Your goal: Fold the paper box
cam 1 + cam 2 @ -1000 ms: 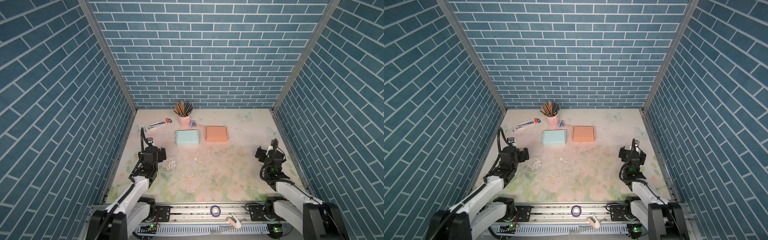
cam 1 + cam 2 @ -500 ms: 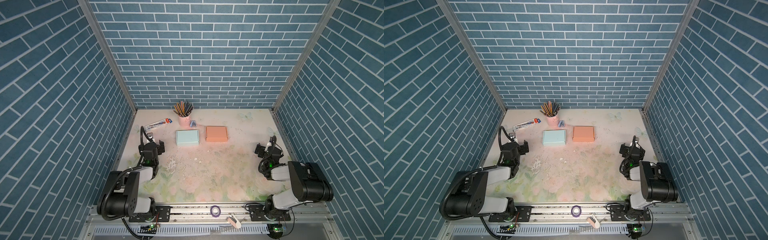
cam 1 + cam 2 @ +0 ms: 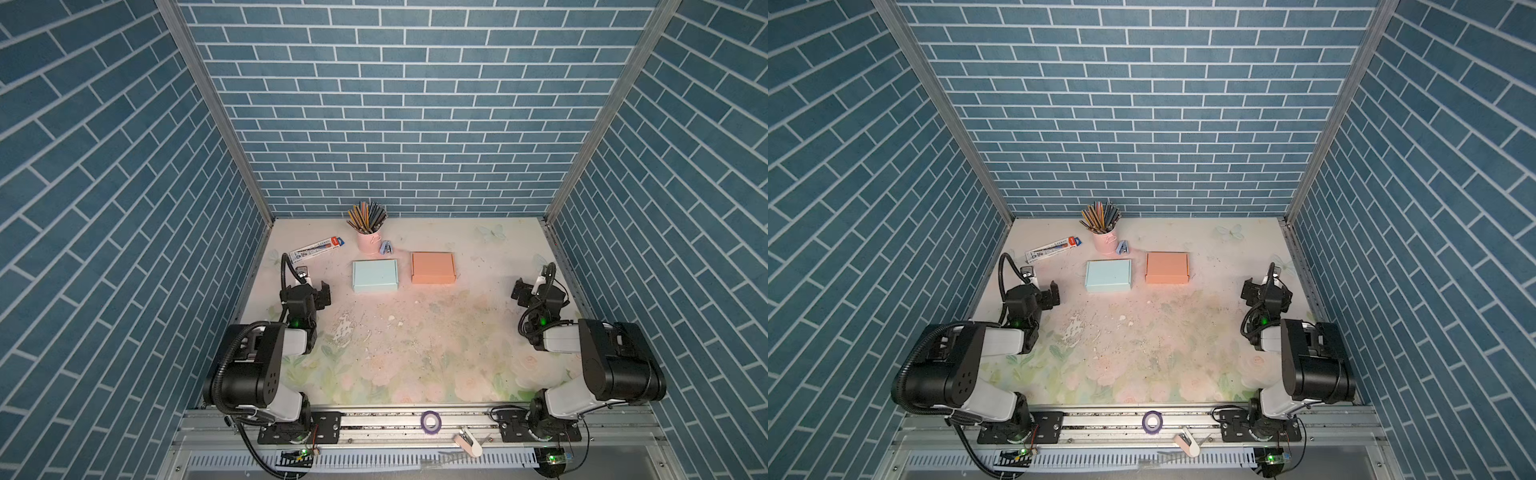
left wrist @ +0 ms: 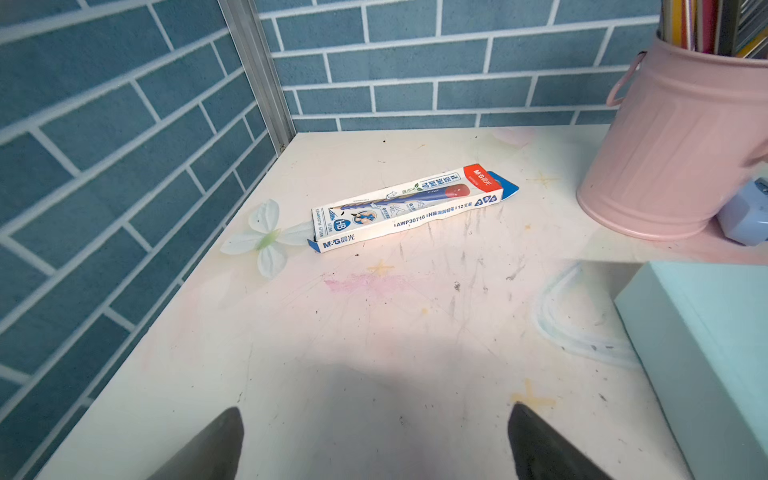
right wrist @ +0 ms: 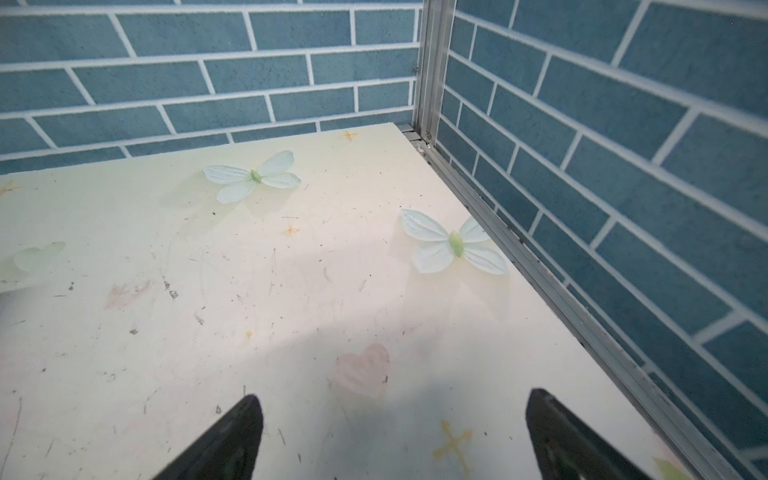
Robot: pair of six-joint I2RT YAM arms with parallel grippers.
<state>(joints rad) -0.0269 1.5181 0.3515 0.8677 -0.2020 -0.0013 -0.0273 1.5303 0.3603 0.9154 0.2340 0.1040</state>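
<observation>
Elbows of both arms have folded back toward the base rail; boxes unmoved. Left end effector point(image 4: 374, 415) and right end effector point(image 5: 392, 405): each spread wide, empty, well short of the pink metal pencil bucket point(image 3: 368, 242). Pale blue paper box point(image 3: 375, 275): closed, just before the bucket. Orange paper box point(image 3: 433, 267): closed, before and right of it. Judged: folding done, arms retiring. White pencil carton point(image 3: 318, 249) left of bucket; nothing obstructs.

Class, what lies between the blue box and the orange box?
Nothing: only a bare strip of table separates the blue box and orange box, seen in both top views.
</observation>
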